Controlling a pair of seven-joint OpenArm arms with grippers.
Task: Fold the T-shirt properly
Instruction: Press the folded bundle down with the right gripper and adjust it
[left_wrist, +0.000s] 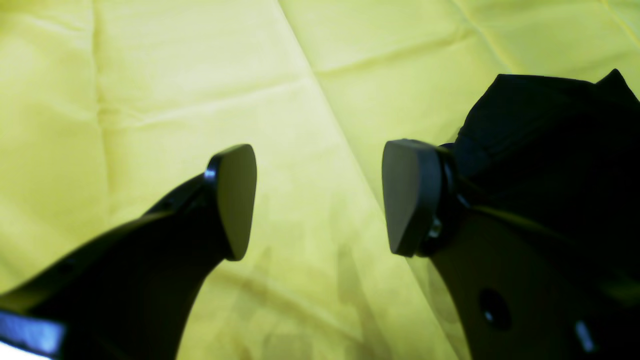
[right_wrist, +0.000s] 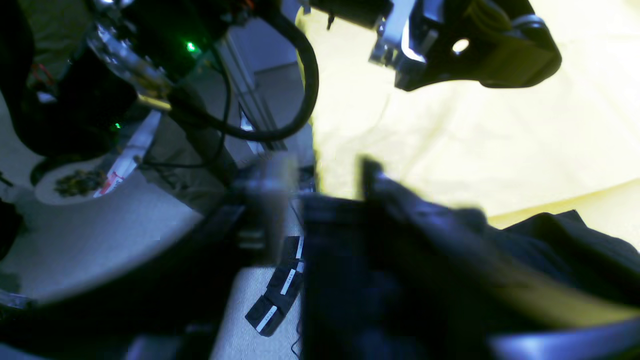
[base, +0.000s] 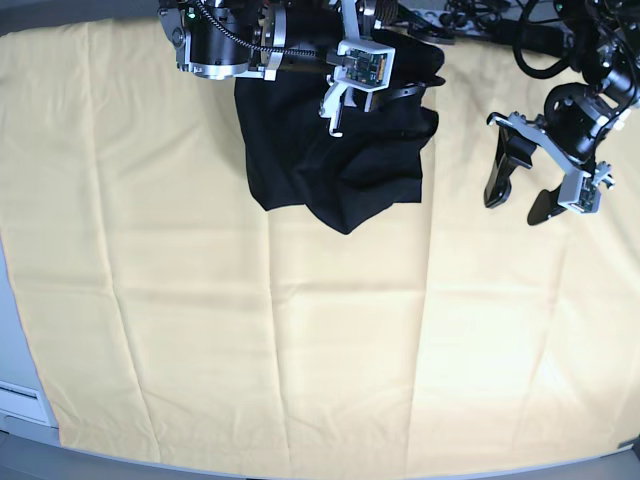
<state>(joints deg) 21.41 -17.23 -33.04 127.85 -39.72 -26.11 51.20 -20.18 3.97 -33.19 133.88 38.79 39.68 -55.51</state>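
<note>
A: Going from the left of the base view, what is on the counter?

B: A wide yellow table cloth (base: 200, 330), creased in a grid, covers it. Near the far edge lies the plain black soft cloth T-shirt (base: 335, 165), bunched into a rough block with one corner pointing toward the near side. It is not flat.

A: And the arm over it?

B: That is the right gripper (base: 352, 98), directly above the shirt's far part. Its wrist view is blurred, with dark cloth heaped close beneath it. I cannot tell from the pictures whether its fingers are spread or clamped, or whether any cloth is in them.

A: Further right?

B: The left gripper (base: 522, 198) hangs over bare yellow cloth, well apart from the shirt. In its wrist view the fingers (left_wrist: 235, 200) are spread wide with nothing between them; the shirt's edge shows only behind the right-hand pad.

A: How should this step be done well?

B: My judgement: the shirt needs spreading before any fold. Each arm should take a separate edge or shoulder in a single layer and draw it outward so that the body lies smooth. Pinching several layers at once would only drag the lump along.

A: Any writing to read?

B: None legible. No logo shows on the shirt in these views, and the pale labels on the dark items on the floor are too blurred.
</note>
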